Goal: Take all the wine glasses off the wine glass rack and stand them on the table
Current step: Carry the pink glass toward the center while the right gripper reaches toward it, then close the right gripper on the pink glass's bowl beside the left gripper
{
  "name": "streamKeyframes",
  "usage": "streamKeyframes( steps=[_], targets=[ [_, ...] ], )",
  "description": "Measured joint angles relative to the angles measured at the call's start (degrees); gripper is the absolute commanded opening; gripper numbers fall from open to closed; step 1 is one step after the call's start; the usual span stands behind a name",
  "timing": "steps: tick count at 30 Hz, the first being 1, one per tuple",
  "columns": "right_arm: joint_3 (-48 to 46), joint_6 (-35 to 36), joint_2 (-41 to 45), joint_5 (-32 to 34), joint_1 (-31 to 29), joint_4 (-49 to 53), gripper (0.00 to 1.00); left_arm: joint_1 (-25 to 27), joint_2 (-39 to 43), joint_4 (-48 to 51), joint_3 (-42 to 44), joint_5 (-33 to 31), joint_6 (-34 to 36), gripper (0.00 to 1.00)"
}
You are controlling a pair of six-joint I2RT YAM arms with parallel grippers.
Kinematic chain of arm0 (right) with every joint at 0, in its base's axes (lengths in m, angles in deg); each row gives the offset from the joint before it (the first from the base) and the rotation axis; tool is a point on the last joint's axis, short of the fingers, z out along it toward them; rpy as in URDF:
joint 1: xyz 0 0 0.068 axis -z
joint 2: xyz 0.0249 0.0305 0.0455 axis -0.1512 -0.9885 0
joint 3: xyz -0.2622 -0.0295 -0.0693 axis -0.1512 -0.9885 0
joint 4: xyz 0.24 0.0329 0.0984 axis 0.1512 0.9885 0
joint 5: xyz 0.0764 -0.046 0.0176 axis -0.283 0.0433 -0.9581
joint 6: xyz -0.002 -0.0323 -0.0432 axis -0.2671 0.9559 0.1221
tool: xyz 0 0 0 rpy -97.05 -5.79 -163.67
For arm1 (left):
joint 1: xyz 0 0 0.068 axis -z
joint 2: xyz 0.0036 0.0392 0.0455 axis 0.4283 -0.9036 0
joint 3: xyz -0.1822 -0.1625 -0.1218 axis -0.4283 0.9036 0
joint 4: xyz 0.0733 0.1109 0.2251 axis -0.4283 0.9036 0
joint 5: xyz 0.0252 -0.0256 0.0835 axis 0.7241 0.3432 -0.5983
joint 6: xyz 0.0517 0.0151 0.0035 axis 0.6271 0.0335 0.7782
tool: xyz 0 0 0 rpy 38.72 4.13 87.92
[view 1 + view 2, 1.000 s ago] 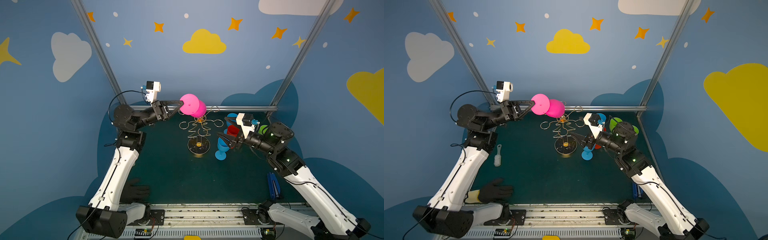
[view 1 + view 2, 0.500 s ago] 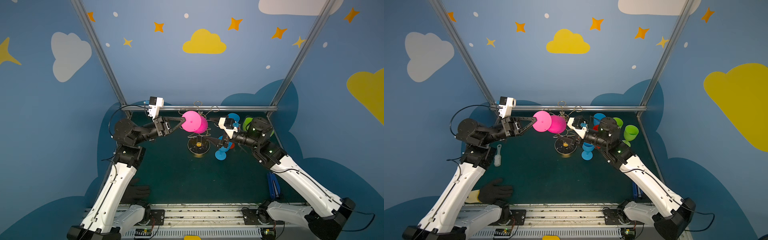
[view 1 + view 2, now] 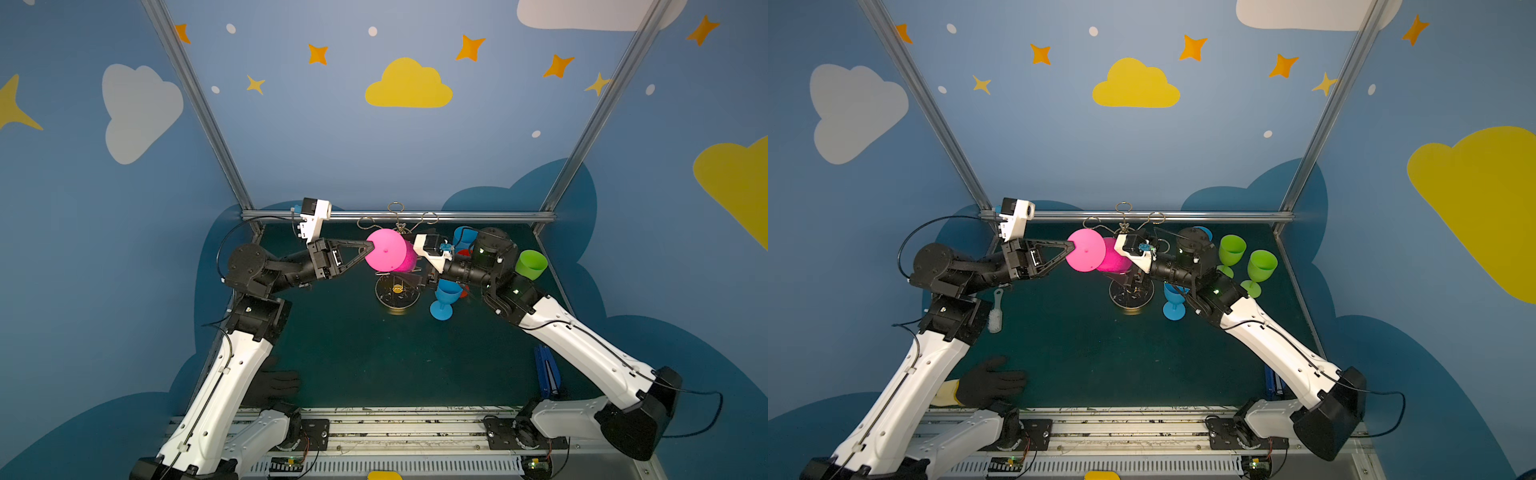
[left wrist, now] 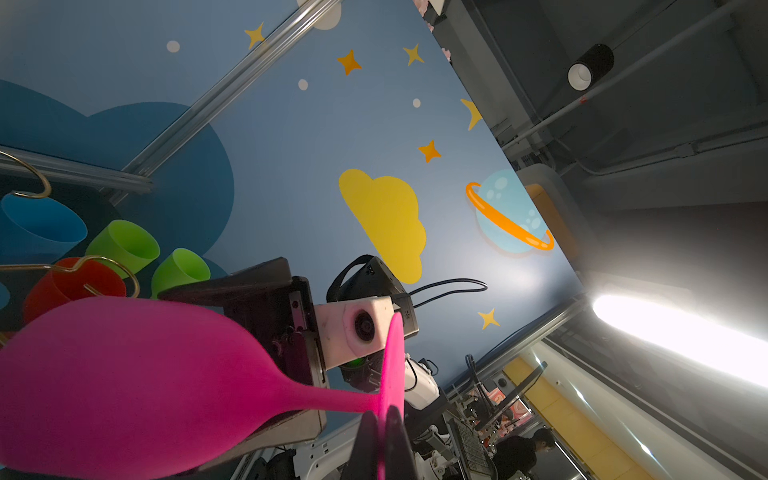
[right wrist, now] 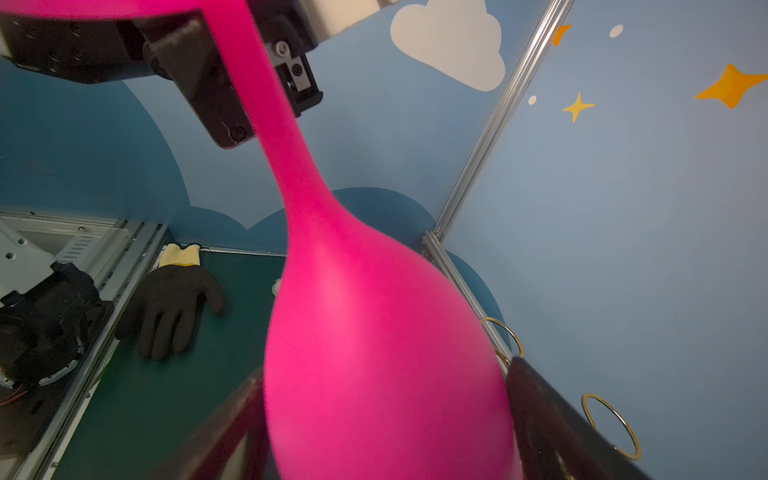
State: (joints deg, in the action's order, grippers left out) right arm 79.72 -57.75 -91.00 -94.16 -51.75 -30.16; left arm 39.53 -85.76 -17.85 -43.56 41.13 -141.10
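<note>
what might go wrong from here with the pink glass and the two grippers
The left gripper pinches only the thin foot of the pink glass, which sticks out sideways; a nudge could make it slip or swivel.
The right gripper is open around the bowl, with the rack's wire loops close by; closing or pulling away might snag a loop and tip the rack.
The right arm hangs over the standing blue glass and might knock it over.

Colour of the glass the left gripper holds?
Solid hot pink; the wine glass shows best in the right wrist view.
</note>
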Motion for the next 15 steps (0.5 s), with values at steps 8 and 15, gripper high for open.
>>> streamKeyframes(
  steps=[8, 15],
  targets=[
    [0.0, -0.2, -1.1, 1.3, -1.1, -1.7, 0.85, 0.3, -0.2, -2.8, 0.8, -0.1, -2.4, 0.03],
    [0.0, 0.1, -1.5, 3.8, -2.9, -4.2, 0.86, 0.9, -0.6, -5.2, 0.9, 0.3, -4.6, 0.03]
  ],
)
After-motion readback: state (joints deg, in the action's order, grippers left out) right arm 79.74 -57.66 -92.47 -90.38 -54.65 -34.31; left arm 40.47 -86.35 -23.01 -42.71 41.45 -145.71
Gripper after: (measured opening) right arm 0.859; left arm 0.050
